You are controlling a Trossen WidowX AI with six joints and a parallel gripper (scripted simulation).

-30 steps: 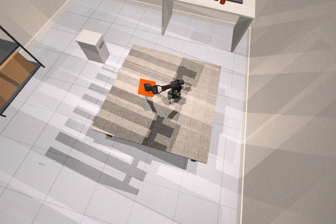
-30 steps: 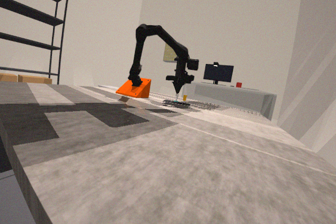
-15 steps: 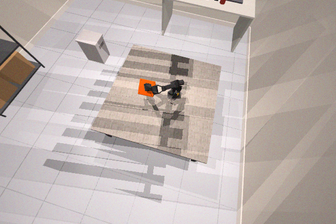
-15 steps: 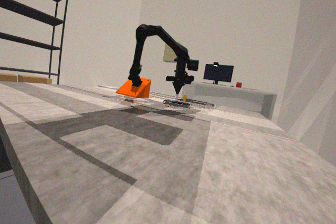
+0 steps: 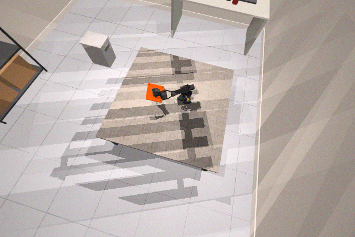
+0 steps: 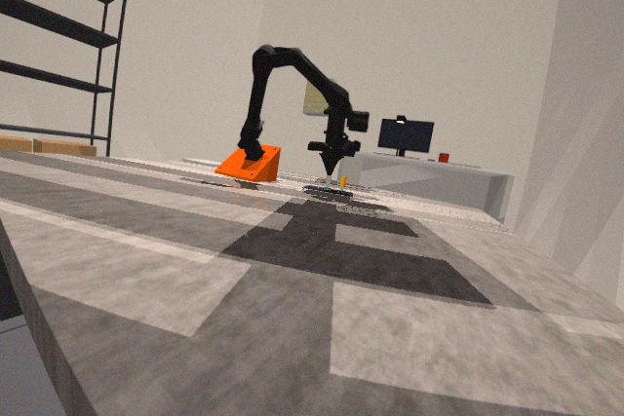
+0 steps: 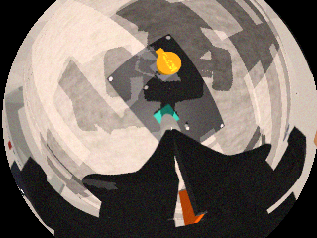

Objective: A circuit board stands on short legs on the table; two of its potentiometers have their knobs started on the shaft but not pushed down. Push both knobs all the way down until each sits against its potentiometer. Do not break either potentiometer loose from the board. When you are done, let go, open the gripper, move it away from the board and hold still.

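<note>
The dark circuit board [image 6: 346,193] [image 7: 200,113] stands low on the table under the gripper. A yellow knob [image 5: 188,100] [image 6: 343,181] [image 7: 168,63] stands upright on it, beyond the gripper in the wrist view. A pale grey knob [image 6: 329,179] [image 7: 169,122] stands over a teal potentiometer [image 7: 159,116] at the near part of the board. My gripper [image 6: 330,173] [image 7: 170,134] is shut with nothing between its fingers, pointing down. Its tips are at the top of the grey knob; whether they touch it cannot be told. The tips partly hide this knob, and its seating is unclear.
The arm's orange wedge base [image 5: 150,96] [image 6: 234,166] stands to the left of the board in the top and exterior views. A white desk [image 5: 223,5] with a monitor stands beyond the table. Striped shadows cross the board and table.
</note>
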